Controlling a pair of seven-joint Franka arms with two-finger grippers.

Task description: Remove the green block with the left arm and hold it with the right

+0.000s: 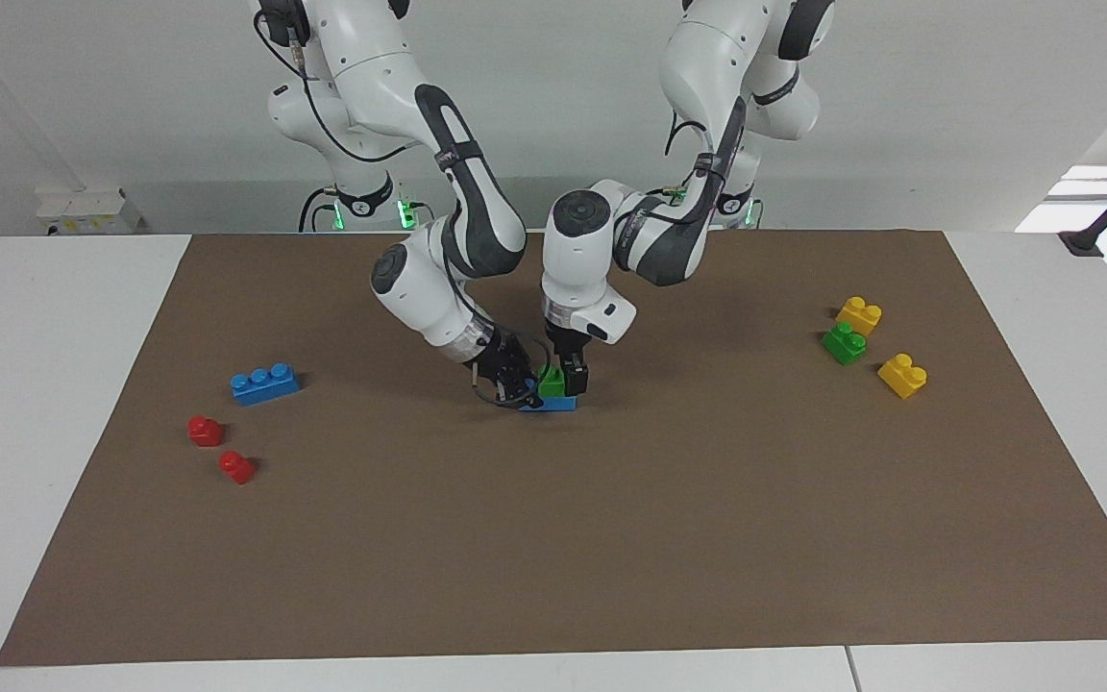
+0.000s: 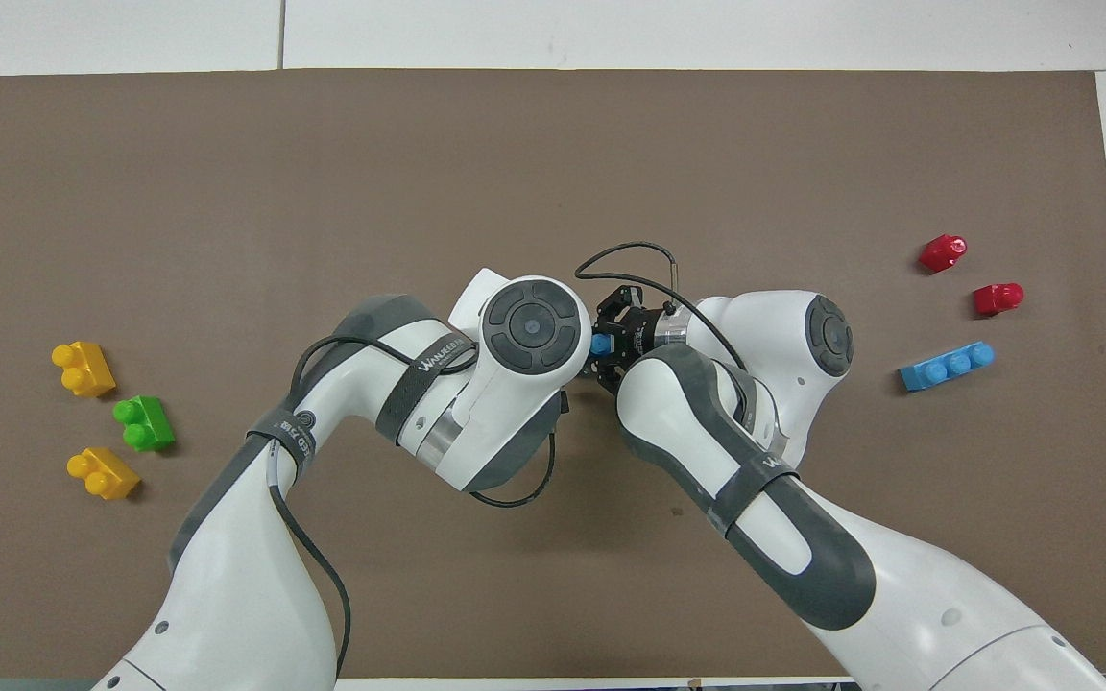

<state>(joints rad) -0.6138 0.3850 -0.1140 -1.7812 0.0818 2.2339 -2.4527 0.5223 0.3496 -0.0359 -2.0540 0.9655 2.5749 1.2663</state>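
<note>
High facing view and steep overhead view, both over the brown mat [image 1: 611, 538].

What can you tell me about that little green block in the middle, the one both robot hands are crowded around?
The green block is a small, bright green toy brick that looks like plastic. It sits upright on top of a flat blue brick near the middle of the brown mat. The left gripper comes down on it from above, its dark fingers still closing around the block. The right gripper, slanting in beside it, is shut on the blue brick's end. From overhead the arms hide it.
</note>
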